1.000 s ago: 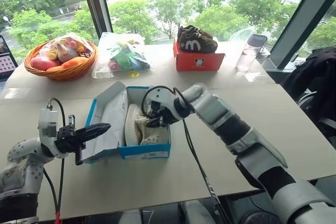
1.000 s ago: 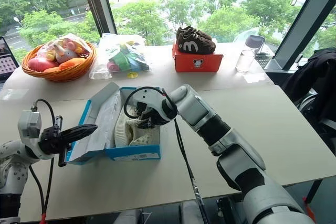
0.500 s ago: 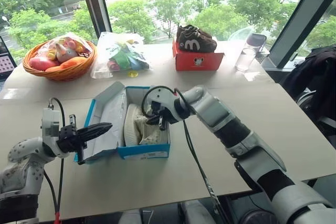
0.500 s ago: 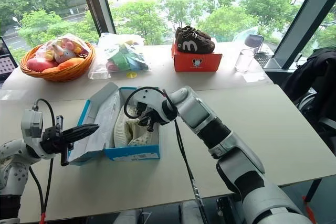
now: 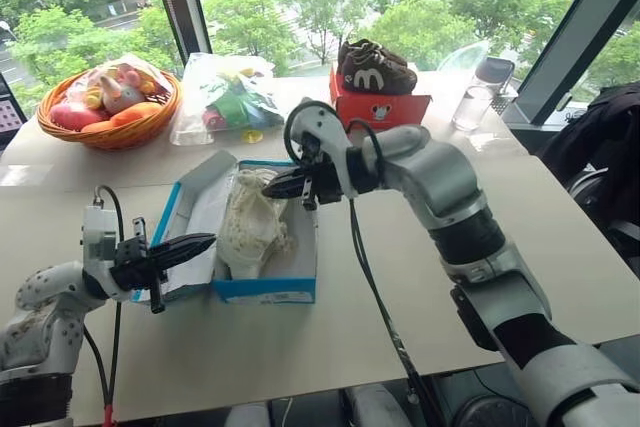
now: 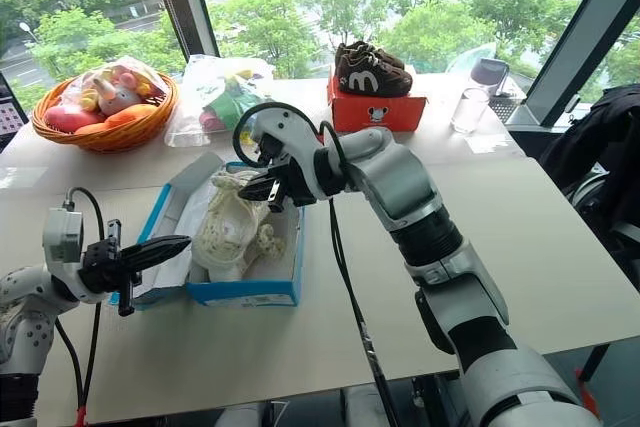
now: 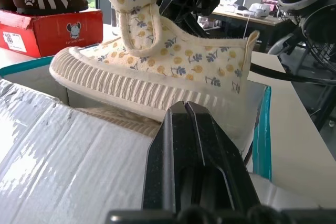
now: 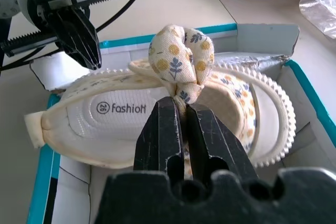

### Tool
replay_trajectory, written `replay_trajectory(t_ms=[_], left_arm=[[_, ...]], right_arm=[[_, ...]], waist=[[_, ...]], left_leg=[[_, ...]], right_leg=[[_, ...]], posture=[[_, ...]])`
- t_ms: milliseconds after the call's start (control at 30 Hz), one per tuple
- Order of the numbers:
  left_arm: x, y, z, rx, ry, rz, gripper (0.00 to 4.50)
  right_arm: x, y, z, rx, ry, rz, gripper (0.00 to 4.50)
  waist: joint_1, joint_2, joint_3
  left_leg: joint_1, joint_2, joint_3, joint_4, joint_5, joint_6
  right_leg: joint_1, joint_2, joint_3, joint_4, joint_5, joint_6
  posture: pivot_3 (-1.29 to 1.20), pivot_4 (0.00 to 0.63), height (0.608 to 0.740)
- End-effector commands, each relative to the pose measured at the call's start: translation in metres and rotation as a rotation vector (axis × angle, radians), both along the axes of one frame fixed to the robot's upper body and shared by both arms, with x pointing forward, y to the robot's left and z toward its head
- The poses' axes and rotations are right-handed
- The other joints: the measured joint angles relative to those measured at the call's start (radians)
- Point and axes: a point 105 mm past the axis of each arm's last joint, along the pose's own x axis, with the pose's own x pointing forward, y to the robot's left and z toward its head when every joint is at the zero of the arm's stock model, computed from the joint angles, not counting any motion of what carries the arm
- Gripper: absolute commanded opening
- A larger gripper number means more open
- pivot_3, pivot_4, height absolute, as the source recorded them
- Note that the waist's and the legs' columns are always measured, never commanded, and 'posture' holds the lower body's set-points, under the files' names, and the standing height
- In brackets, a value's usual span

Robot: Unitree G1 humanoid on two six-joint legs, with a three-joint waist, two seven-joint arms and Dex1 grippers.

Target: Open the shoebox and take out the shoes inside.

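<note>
right claw: clamped on strap of one of the shoes — over open shoebox
left claw: together — at lid

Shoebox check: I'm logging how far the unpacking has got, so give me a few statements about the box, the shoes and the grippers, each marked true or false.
1. The shoebox lies open on the table. True.
2. The right gripper is shut on a shoe by its strap. True.
3. The left gripper holds the other shoe. False: it is shut on nothing, pointing at the lid.
4. The brown shoes lie inside the shoebox. False: they sit on the red box at the far side of the table.
5. The basket stands at the table's far left. True.
</note>
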Motion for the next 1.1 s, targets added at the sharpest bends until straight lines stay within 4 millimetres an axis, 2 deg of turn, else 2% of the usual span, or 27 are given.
replay_trajectory(t_ms=[33, 233, 367, 500, 600, 700, 733, 800, 933, 1100], left_arm=[[0.0, -0.003, 0.008, 0.018, -0.029, -0.017, 0.0], [0.002, -0.004, 0.008, 0.018, -0.027, -0.017, 0.0], [0.001, -0.003, 0.008, 0.017, -0.026, -0.018, 0.0], [0.0, -0.003, 0.009, 0.02, -0.031, -0.017, 0.0], [-0.002, -0.002, 0.01, 0.019, -0.036, -0.014, 0.0], [-0.003, 0.001, 0.015, 0.0, -0.06, 0.01, 0.0], [-0.002, 0.002, 0.017, -0.006, -0.069, 0.024, 0.0], [-0.001, 0.004, 0.019, -0.012, -0.08, 0.041, 0.0], [0.001, 0.007, 0.021, -0.031, -0.097, 0.074, 0.0], [0.003, 0.008, 0.02, -0.044, -0.106, 0.091, 0.0]], right_arm=[[0.002, -0.006, 0.027, 0.1, -0.033, -0.033, 0.01], [0.01, -0.021, 0.042, 0.146, -0.053, -0.096, 0.01], [0.019, -0.041, 0.052, 0.168, -0.071, -0.168, 0.01], [0.031, -0.075, 0.069, 0.208, -0.091, -0.287, 0.01], [0.035, -0.09, 0.075, 0.214, -0.106, -0.341, 0.01], [0.047, -0.133, 0.08, 0.21, -0.129, -0.505, 0.01], [0.052, -0.148, 0.079, 0.205, -0.128, -0.565, 0.01], [0.058, -0.163, 0.074, 0.188, -0.123, -0.629, 0.01], [0.068, -0.194, 0.04, 0.1, -0.076, -0.771, 0.01], [0.068, -0.218, -0.001, 0.007, -0.023, -0.861, 0.01]], waist=[[0.0, 0.0, 0.0], [0.0, 0.0, 0.0], [0.001, 0.0, 0.0], [0.001, 0.0, 0.0], [0.003, 0.0, 0.0], [0.002, 0.0, 0.0], [0.003, 0.0, 0.001], [0.007, 0.001, 0.001], [0.006, 0.001, 0.001], [0.007, 0.002, 0.002]], left_leg=[[0.0, 0.0, 0.0, 0.0, 0.0, 0.0], [0.0, 0.0, 0.0, 0.0, 0.0, 0.0], [0.0, 0.0, 0.0, 0.0, 0.0, 0.0], [0.0, 0.0, 0.0, 0.0, 0.0, 0.0], [0.0, 0.0, 0.0, 0.0, 0.0, 0.0], [0.0, 0.0, 0.0, 0.0, 0.0, 0.0], [-0.001, 0.0, 0.0, 0.0, 0.0, 0.0], [-0.001, 0.0, 0.001, 0.0, 0.0, 0.0], [-0.001, 0.0, 0.001, -0.001, 0.0, 0.0], [-0.001, -0.001, 0.002, -0.001, 0.0, 0.0]], right_leg=[[0.0, 0.0, 0.0, 0.0, 0.0, 0.0], [0.0, 0.0, 0.0, 0.0, 0.0, 0.0], [0.0, 0.0, 0.0, 0.0, 0.0, 0.0], [0.0, 0.0, 0.0, 0.0, 0.0, 0.0], [0.0, 0.0, 0.0, 0.0, 0.0, 0.0], [0.0, 0.0, 0.0, 0.0, 0.0, 0.0], [-0.001, 0.0, 0.001, -0.001, 0.0, 0.0], [-0.001, 0.0, 0.001, -0.001, 0.0, 0.0], [0.0, 0.0, 0.001, -0.003, 0.0, 0.0], [0.0, -0.001, 0.002, -0.005, 0.001, 0.001]], posture=[[0.0, 0.15, 0.74], [0.0, 0.15, 0.74], [0.0, 0.15, 0.74], [0.0, 0.15, 0.74], [0.0, 0.15, 0.74], [0.0, 0.15, 0.74], [0.0, 0.15, 0.74], [0.0, 0.15, 0.74], [0.0, 0.15, 0.74], [0.0, 0.15, 0.74]])
